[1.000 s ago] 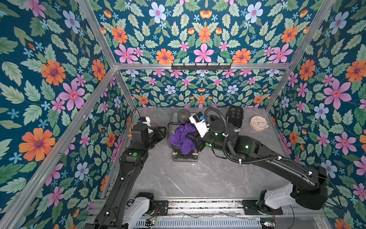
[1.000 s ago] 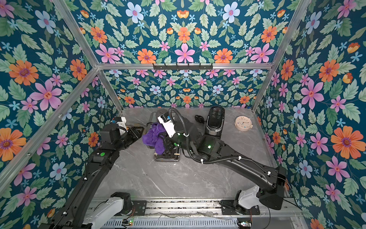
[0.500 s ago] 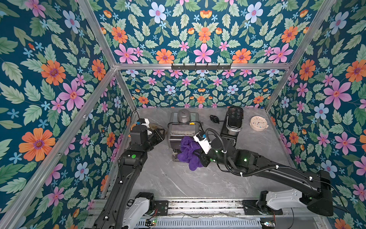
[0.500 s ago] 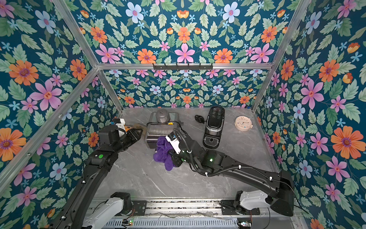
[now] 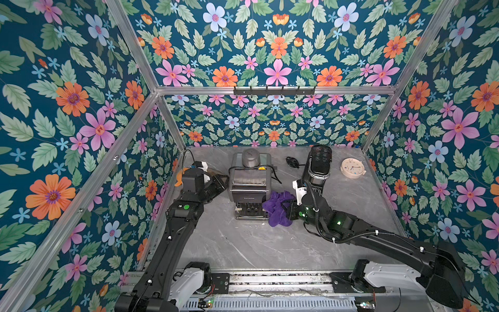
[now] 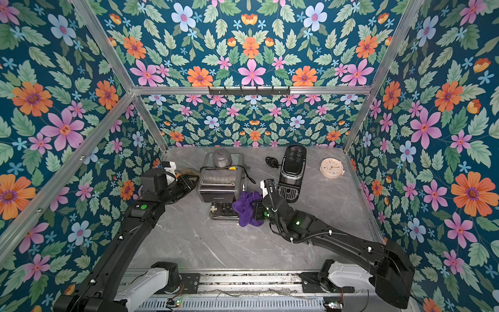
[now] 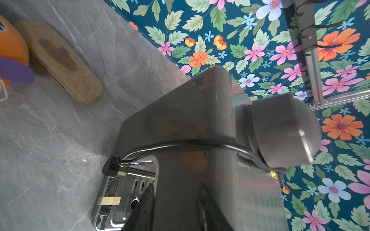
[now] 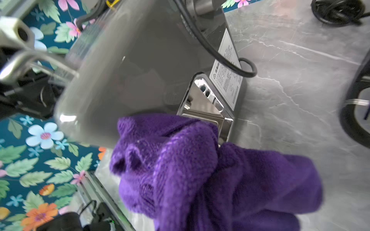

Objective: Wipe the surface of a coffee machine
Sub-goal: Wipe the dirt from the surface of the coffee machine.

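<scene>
Clamping purple cloth (image 5: 276,206), right pincer (image 5: 288,212) beside coffee machine (image 5: 248,183), cloth between them.

In a top view the coffee machine (image 5: 249,186) stands mid-frame on the table (image 5: 256,248). The cloth (image 5: 278,209) touches its lower right side. To its upper right lie a coiled cord (image 5: 293,162), a capsule machine (image 5: 318,164), then a clock (image 5: 352,168).
</scene>
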Robot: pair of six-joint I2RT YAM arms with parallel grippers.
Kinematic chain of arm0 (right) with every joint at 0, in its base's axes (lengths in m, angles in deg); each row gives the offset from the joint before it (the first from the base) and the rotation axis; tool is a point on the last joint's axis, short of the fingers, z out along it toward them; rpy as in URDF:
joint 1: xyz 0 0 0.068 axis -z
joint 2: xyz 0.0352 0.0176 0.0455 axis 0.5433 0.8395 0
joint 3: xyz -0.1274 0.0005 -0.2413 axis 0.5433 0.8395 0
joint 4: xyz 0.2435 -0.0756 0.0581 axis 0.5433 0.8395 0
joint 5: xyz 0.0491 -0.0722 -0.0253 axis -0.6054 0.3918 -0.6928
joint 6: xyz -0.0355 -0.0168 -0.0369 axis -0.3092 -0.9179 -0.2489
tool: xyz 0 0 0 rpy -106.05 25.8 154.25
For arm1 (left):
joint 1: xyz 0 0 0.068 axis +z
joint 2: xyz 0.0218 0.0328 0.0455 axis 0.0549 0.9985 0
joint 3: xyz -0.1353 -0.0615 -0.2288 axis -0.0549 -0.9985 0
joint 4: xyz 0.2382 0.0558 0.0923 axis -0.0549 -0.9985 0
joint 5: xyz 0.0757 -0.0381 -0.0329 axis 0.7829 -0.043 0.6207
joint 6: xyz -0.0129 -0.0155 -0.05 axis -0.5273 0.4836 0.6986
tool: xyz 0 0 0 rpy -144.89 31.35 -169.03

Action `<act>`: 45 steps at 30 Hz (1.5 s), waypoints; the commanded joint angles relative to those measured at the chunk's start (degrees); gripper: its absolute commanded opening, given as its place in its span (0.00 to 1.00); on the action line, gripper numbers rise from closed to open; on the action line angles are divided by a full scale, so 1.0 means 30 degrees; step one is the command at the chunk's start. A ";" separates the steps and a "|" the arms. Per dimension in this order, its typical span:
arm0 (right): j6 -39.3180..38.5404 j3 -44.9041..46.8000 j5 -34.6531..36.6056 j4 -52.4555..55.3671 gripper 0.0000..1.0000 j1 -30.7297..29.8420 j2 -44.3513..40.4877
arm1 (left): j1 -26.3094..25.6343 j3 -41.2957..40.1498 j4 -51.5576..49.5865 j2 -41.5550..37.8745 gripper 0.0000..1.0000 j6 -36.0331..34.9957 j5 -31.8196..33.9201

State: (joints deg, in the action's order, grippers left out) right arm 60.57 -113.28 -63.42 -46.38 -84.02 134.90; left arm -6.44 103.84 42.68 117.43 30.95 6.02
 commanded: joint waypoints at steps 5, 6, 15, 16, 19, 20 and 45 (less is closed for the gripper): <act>0.2790 0.0598 -0.1605 -0.5853 0.00 0.1376 0.1661 | -0.0021 0.0008 0.1215 0.0580 0.37 0.1141 -0.1277; 0.2860 0.0591 -0.1716 -0.6244 0.00 0.1418 0.1941 | -0.0027 -0.0030 0.1361 0.0567 0.37 0.1231 -0.1411; 0.3778 0.0587 -0.2497 -0.8615 0.00 0.1426 0.3823 | -0.0028 -0.0255 0.1366 0.0257 0.37 0.1210 -0.1608; 0.3924 0.0596 -0.2513 -0.8854 0.00 0.1426 0.3957 | -0.0013 -0.0286 0.1373 0.0243 0.37 0.1214 -0.1623; 0.4228 0.0788 -0.2522 -0.9766 0.00 0.1422 0.4254 | -0.0028 -0.0371 0.1325 0.0269 0.37 0.1221 -0.1651; 0.4279 0.0843 -0.2485 -1.0067 0.00 0.1422 0.4347 | -0.0028 -0.0374 0.1331 0.0270 0.37 0.1235 -0.1651; 0.6948 0.1893 -0.3463 -1.4976 0.00 0.1569 0.5663 | -0.0057 -0.1541 0.1208 -0.0895 0.37 0.1660 -0.1672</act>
State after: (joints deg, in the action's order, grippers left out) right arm 79.48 -107.33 -71.07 -80.50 -79.23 152.89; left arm -6.35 99.51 46.74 115.16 35.84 4.36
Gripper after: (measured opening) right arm 0.142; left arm 0.370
